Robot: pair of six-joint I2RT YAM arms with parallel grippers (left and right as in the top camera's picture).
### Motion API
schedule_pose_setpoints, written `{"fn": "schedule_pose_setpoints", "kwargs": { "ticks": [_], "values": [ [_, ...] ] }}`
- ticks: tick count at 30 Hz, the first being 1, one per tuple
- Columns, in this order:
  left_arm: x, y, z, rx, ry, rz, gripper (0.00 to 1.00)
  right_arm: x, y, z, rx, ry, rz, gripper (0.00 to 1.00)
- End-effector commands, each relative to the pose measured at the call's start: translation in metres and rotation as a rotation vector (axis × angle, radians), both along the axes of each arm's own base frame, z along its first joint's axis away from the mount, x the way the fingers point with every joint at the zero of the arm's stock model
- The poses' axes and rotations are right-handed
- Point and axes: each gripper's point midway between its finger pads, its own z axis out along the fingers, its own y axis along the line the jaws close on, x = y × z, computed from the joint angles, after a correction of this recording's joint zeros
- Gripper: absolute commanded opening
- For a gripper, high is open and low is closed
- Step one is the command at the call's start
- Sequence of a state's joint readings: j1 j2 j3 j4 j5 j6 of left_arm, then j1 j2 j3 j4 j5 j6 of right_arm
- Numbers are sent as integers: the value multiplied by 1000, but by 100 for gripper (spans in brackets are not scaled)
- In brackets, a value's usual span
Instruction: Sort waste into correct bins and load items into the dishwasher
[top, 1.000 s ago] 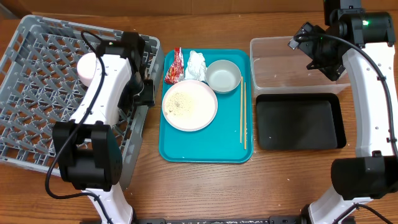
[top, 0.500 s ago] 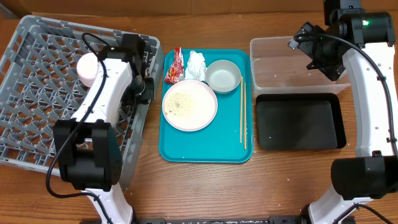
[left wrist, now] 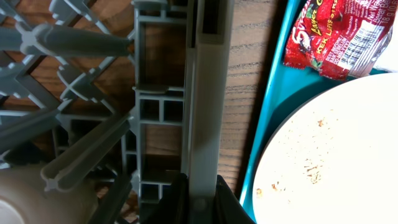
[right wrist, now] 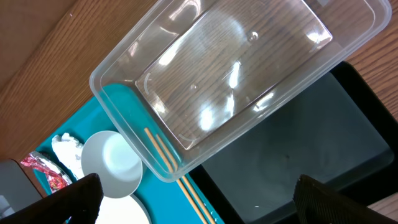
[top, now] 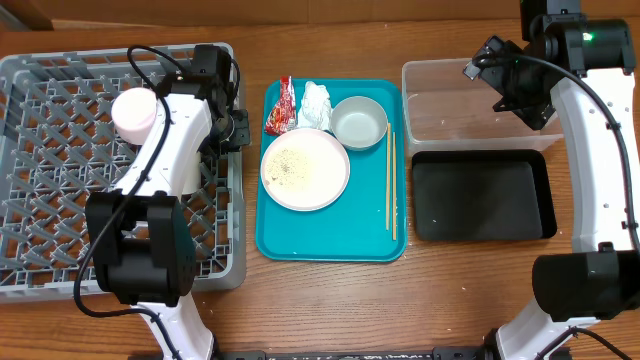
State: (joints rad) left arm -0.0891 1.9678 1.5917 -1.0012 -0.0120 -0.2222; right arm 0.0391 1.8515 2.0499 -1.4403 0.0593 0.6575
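Observation:
The grey dishwasher rack (top: 60,200) lies at the left and now sits square to the table. My left gripper (top: 237,132) is shut on the rack's right rim (left wrist: 205,124). A pink cup (top: 132,112) stands in the rack. The teal tray (top: 330,245) holds a white plate (top: 305,170) with crumbs, a small bowl (top: 359,122), a red wrapper (top: 279,106), a crumpled tissue (top: 316,99) and chopsticks (top: 391,185). The plate (left wrist: 336,155) and wrapper (left wrist: 339,37) also show in the left wrist view. My right gripper (right wrist: 193,193) is open and empty, high above the clear bin (right wrist: 236,81).
A clear plastic bin (top: 420,125) stands at the back right, with a black bin (top: 480,195) in front of it. Bare wooden table lies in front of the tray and the bins. The rack's right edge is close to the tray's left edge.
My left gripper has pulled the rack's right rim back, turning the rack from tilted to square with the table. The pink cup moved with it. The right arm has not moved.

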Motion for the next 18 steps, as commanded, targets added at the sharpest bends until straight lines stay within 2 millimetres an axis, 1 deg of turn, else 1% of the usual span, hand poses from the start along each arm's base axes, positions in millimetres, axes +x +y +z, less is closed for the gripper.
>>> {"fn": "schedule_pose_setpoints", "kwargs": {
  "ticks": [1,6,9,12,14,18],
  "values": [
    [-5,-9,-5,-53,26,40,12,2,-2,8,-10,-25,-2,100],
    [-11,-8,-6,-52,51,40,10,2,-2,8,-10,-26,-2,100],
    [-16,-9,-6,-58,73,32,12,2,-2,8,-10,-26,-2,100],
    [-18,-9,-4,-57,82,32,27,2,-2,8,-10,-26,-2,100],
    [-16,-9,1,-57,79,32,43,2,-3,8,-10,-26,-3,100],
    [-11,-10,20,-59,63,32,50,2,-2,8,-10,-26,-2,100]
  ]
}}
